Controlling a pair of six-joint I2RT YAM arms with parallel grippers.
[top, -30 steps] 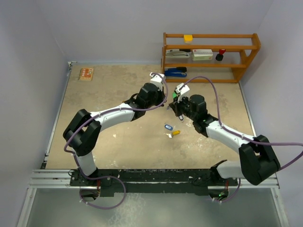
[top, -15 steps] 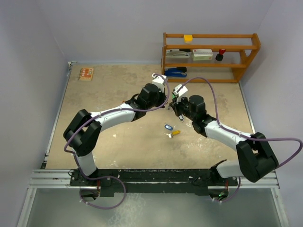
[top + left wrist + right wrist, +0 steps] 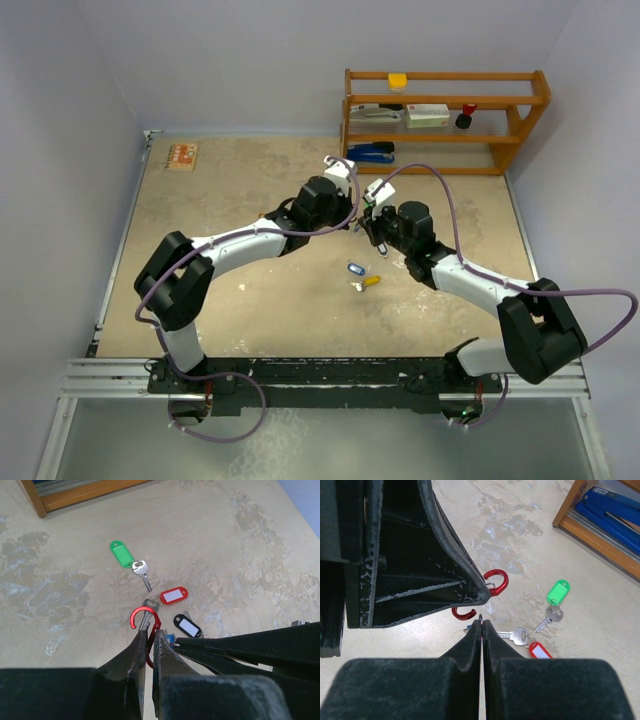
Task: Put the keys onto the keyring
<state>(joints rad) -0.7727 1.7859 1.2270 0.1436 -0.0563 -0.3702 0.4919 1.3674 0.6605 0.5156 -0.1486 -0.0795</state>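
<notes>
The left gripper [image 3: 148, 630] is clamped on a red curved metal keyring clip [image 3: 135, 615], whose hooked end shows just past the fingertips. The right gripper [image 3: 481, 622] meets it tip to tip, fingers pressed together; whether anything thin sits between them cannot be told. This looks like the threading step: next, a key's hole must line up with the hook's open end. Ahead of the left fingertips, a silver key with a green oblong plastic tag [image 3: 121, 554] lies flat on the table [image 3: 240, 540], long axis running away from the gripper and blade pointing back toward it.
</notes>
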